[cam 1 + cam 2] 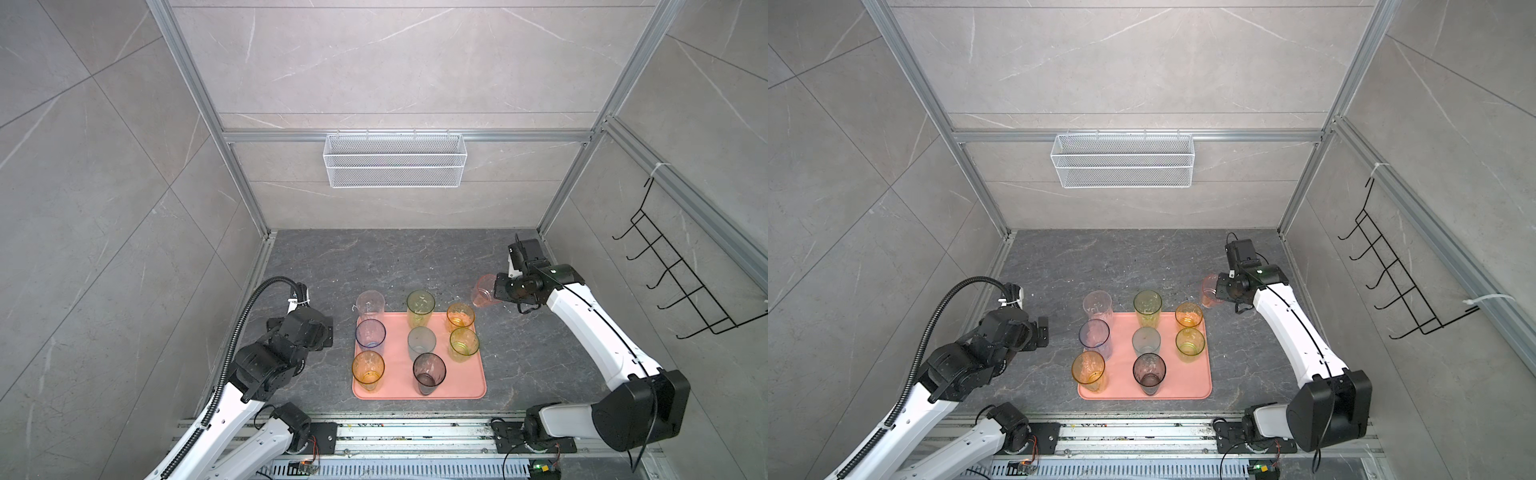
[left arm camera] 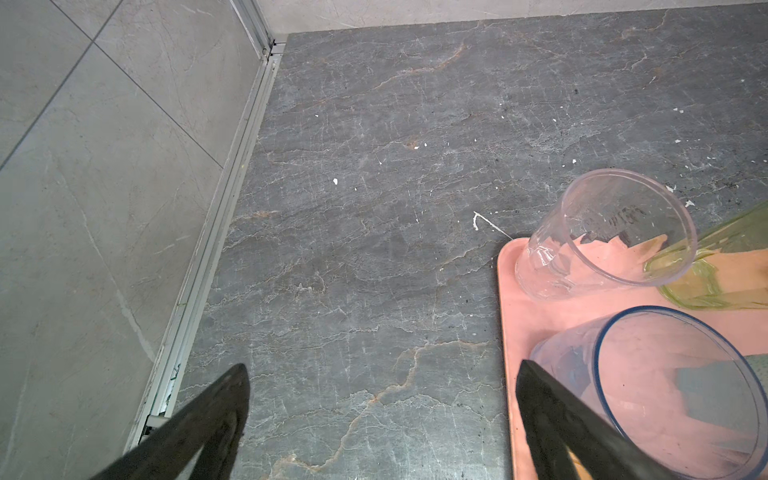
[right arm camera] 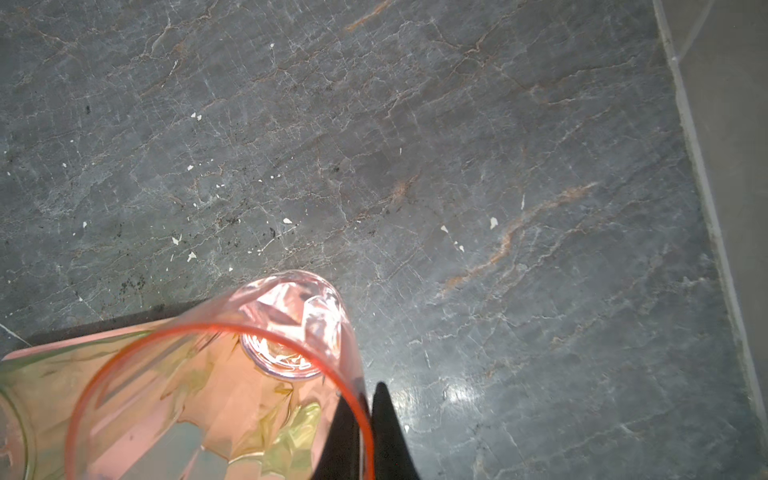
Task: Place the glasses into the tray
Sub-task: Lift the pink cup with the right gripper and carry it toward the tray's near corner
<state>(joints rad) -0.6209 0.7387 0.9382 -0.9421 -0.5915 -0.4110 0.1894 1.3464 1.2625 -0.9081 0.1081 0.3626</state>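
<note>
The salmon-pink tray lies on the dark stone table with several glasses upright on it. A tall clear one, a blue one and an amber one line its left side. The pink glass hangs tilted just beyond the tray's far right corner. My right gripper is shut on this pink glass, one finger inside the rim and one outside. My left gripper stands open and empty over bare table, left of the tray and next to the blue glass.
A white wire basket hangs on the back wall and a black hook rack on the right wall. Aluminium posts frame the cell. The arms' mounting rail runs along the front edge. Bare stone lies behind the tray.
</note>
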